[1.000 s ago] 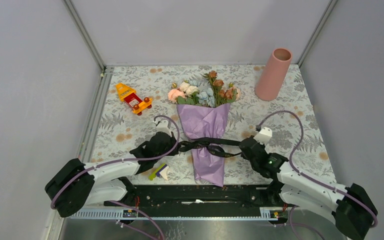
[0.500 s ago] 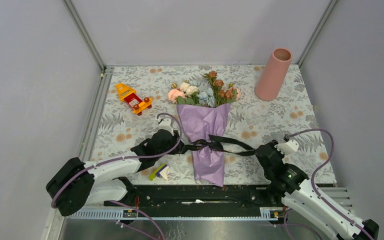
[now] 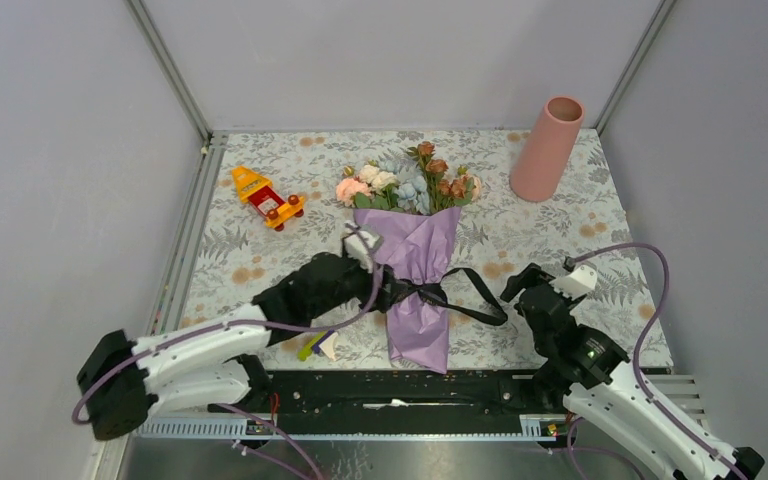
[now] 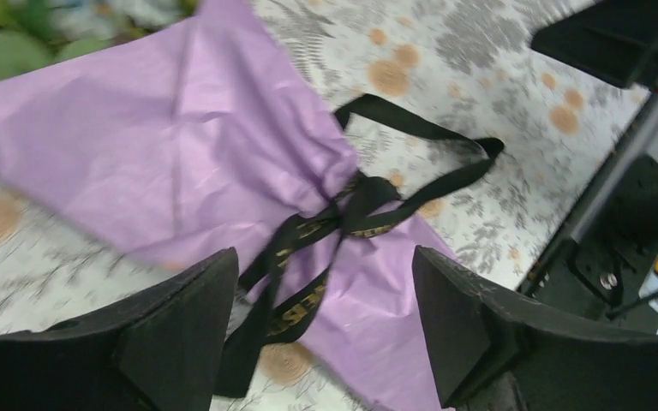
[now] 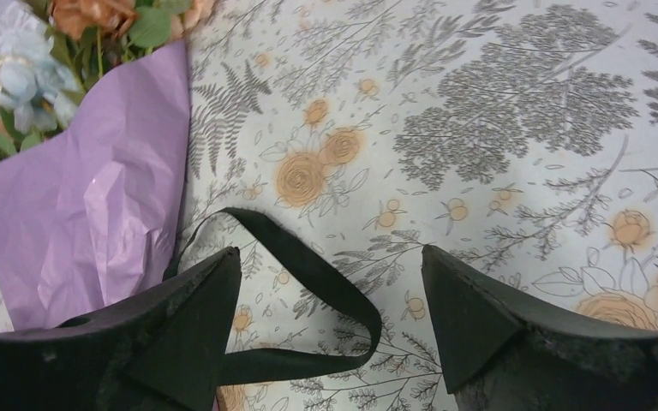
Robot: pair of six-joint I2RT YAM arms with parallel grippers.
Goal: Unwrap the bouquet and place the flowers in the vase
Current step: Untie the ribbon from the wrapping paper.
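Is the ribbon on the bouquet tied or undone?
Still knotted: the black ribbon cinches the purple paper, its tails loose on the tablecloth.

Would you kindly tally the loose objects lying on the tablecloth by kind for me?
Wrapped bouquet: 1
Pink vase: 1
Orange-and-yellow toy: 1
Small green, purple and white item: 1
Total: 4

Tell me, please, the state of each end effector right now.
Left end effector: open, holding nothing.
Right end effector: open, holding nothing.
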